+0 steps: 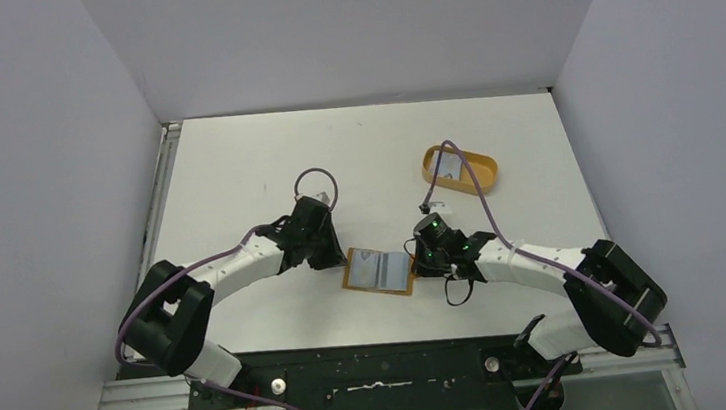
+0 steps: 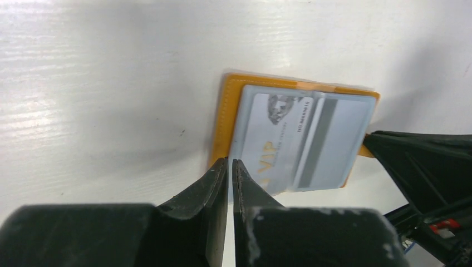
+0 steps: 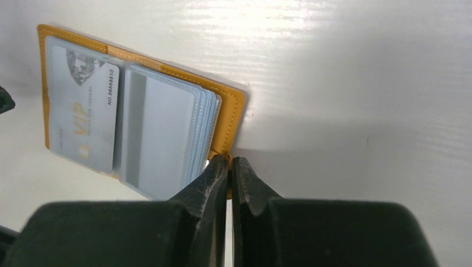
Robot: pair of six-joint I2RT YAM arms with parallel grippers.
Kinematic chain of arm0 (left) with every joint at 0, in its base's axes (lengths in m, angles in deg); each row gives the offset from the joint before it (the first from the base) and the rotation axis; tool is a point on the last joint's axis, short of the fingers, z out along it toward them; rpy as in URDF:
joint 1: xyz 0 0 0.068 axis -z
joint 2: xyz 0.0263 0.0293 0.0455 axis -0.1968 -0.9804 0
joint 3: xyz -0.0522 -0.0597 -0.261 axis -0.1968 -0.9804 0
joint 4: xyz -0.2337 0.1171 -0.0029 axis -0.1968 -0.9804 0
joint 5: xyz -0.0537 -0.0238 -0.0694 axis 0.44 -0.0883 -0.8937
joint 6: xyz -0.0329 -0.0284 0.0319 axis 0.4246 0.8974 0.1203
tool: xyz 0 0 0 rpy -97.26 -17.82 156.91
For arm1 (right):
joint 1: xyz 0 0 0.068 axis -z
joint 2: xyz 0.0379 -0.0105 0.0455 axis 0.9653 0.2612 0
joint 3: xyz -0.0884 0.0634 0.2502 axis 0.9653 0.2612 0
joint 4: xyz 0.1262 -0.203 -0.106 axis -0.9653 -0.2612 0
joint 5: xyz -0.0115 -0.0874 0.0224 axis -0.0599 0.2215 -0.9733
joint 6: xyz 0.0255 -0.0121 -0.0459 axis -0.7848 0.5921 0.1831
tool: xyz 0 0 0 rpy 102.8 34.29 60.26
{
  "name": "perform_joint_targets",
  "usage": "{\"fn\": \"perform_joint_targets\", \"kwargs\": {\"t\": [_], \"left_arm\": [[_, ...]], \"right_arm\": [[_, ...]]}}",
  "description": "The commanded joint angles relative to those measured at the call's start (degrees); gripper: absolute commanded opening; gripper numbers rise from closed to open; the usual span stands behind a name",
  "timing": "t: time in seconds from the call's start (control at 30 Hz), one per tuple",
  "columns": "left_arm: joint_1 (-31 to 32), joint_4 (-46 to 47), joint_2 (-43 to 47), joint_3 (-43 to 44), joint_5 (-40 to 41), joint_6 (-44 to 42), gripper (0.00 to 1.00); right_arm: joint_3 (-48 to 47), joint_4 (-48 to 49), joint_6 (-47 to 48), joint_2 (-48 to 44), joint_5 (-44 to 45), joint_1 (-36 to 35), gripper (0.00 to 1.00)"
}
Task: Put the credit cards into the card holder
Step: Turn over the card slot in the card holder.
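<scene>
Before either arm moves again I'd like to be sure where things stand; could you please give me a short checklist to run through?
1. Card holder lying open on the table: ok.
2. VIP card lying on the holder's inside: ok.
3. Striped card lying on the other half: ok.
4. Left claw and right claw shut at opposite edges of the holder: ok.
5. Either claw actually pinching the leather rather than just resting against it: cannot tell.
6. All cards loaded: not ok, a pale card lies in the orange tray.
</scene>
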Motion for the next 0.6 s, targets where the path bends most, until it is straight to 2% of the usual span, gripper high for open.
{"fn": "perform_joint_targets", "kwargs": {"t": [0.0, 0.1, 0.23, 0.4, 0.47, 0.57], "left_arm": [[-0.47, -0.47, 0.44, 0.77, 1.54, -0.61, 0.05], [-0.52, -0.88, 2.16, 1.24, 2.15, -0.73, 0.11], [-0.46, -0.99, 6.38, 2.06, 1.69, -1.75, 0.37], [3.29, 3.82, 8.41, 2.89, -2.34, -3.0, 0.62], [5.54, 4.89, 6.78, 4.21, -3.0, -3.51, 0.67], [7.9, 5.73, 2.77, 6.19, -4.31, -3.41, 0.69]], "right_arm": [[1.34, -2.48, 1.04, -6.12, 1.56, -0.07, 0.0], [1.15, -3.88, 2.12, -7.67, 1.11, 0.05, 0.0], [1.71, -3.3, 2.03, -8.28, 0.15, 0.28, 0.0], [2.84, 0.05, 1.6, -9.96, -1.74, 0.46, 0.0], [3.45, 1.85, 1.26, -10.87, -3.22, 0.6, 0.0], [3.74, 3.0, 0.9, -12.17, -3.88, 0.7, 0.0]]}}
